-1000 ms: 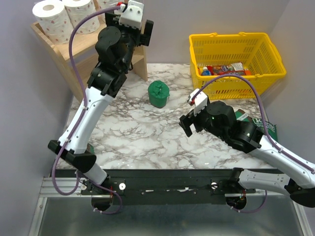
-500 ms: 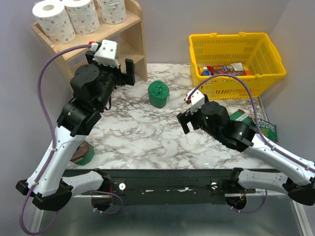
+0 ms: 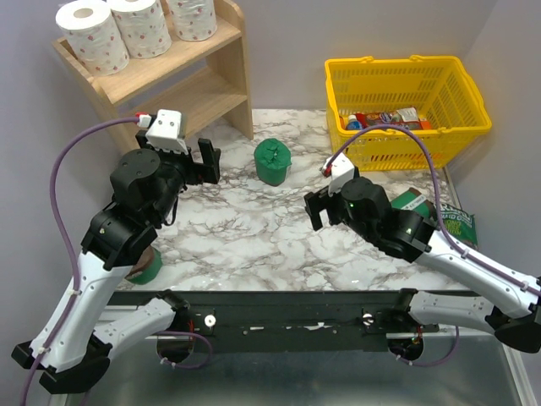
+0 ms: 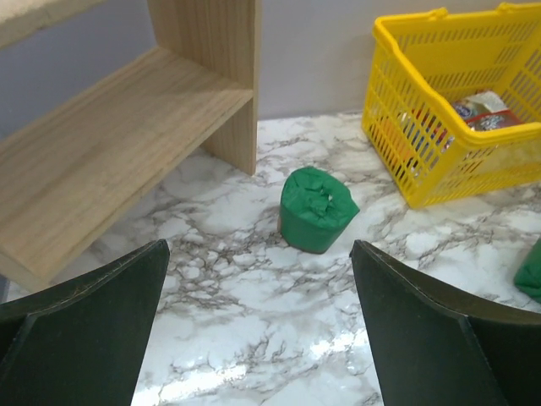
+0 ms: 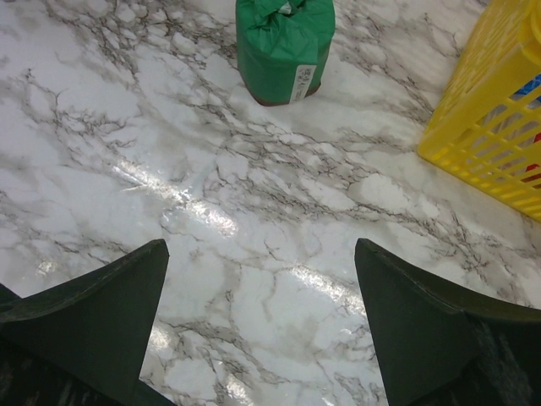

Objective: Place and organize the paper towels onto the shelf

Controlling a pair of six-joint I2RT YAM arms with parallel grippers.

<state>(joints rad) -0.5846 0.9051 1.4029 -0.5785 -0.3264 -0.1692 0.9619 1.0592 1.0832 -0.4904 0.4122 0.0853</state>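
Three white spotted paper towels (image 3: 139, 27) stand in a row on the top tier of the wooden shelf (image 3: 188, 88). A green roll (image 3: 272, 162) stands upright on the marble table, in front of the shelf's right side; it also shows in the left wrist view (image 4: 315, 210) and the right wrist view (image 5: 285, 46). Another green roll (image 3: 145, 266) lies at the near left, half hidden under my left arm. My left gripper (image 3: 208, 161) is open and empty, left of the upright roll. My right gripper (image 3: 315, 211) is open and empty, near right of it.
A yellow mesh basket (image 3: 406, 83) with snack packets stands at the back right. A flat green packet (image 3: 452, 222) lies by the right edge, partly behind my right arm. The shelf's lower tier (image 4: 118, 127) shows bare wood.
My left arm has drawn back from the shelf's top tier and come down a little, still high above the table, left of the upright green roll. My right gripper has edged slightly left.
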